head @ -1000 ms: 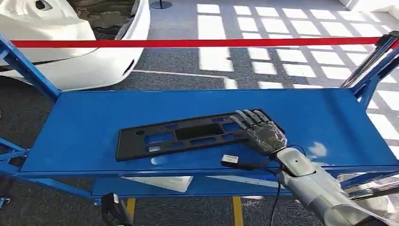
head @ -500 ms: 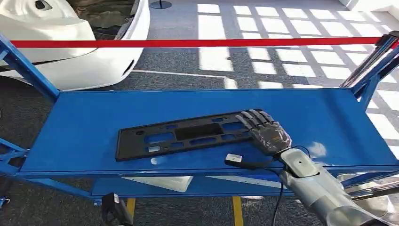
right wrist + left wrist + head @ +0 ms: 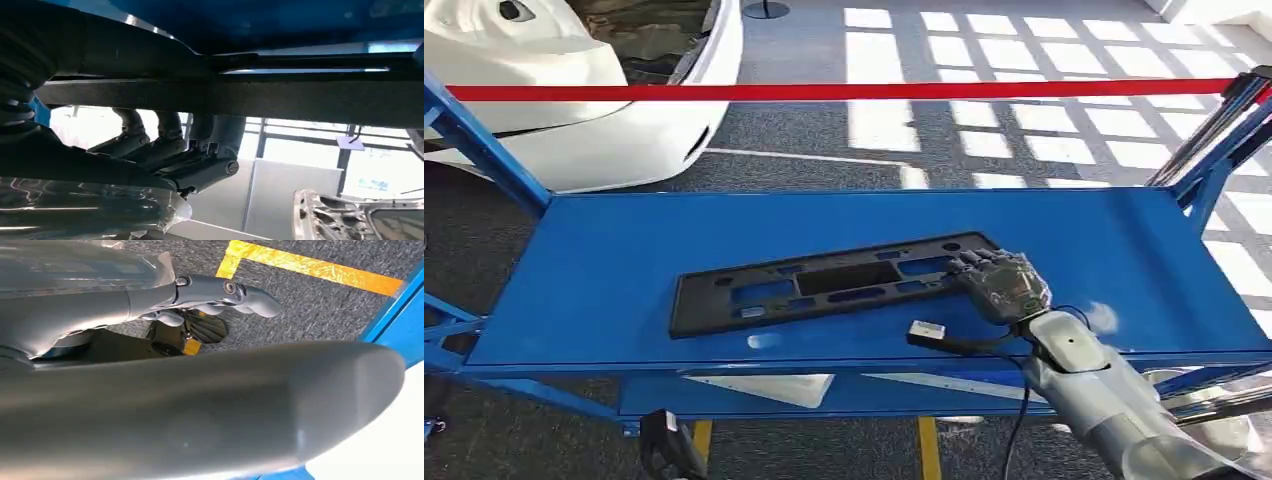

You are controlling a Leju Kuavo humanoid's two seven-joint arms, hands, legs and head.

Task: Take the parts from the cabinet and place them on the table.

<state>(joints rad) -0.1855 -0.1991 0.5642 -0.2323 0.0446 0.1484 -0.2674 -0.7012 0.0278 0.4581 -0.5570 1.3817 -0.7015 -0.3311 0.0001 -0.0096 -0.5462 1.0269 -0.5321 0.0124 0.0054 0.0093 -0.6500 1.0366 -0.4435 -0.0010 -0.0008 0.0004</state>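
1. The black part [image 3: 824, 283], a long flat plastic frame with cut-outs, lies flat on the blue table [image 3: 604, 270] in the middle of the head view, slanting slightly up toward the right. It rests wholly on the surface, well inside the near edge, so it looks set down where it will not slide off.

2. The right hand [image 3: 1001, 283] sits at the part's right end, centre-right of the frame, with its fingers [image 3: 972, 266] curled over the end of the frame. Whether they clamp the part or merely rest on it cannot be told from the head view; in the right wrist view the fingers [image 3: 165, 140] reach toward the part's dark edge [image 3: 235, 97], and contact is unclear there too.

3. Gripping at one end makes sense for a long, light piece: the arm [image 3: 1104, 400] comes in from the lower right, and the far end can lie on the table unsupported.

4. The left hand [image 3: 220, 305] hangs over grey floor with a yellow line [image 3: 310, 265]; its fingers are stretched out with nothing in them, kept clear because one hand suffices.

5. A small white-tipped camera [image 3: 924, 333] on a black bracket is fixed to the arm just beside the right wrist.

6. Judged from this, the grasp looks in progress, with moving the part as the next step.
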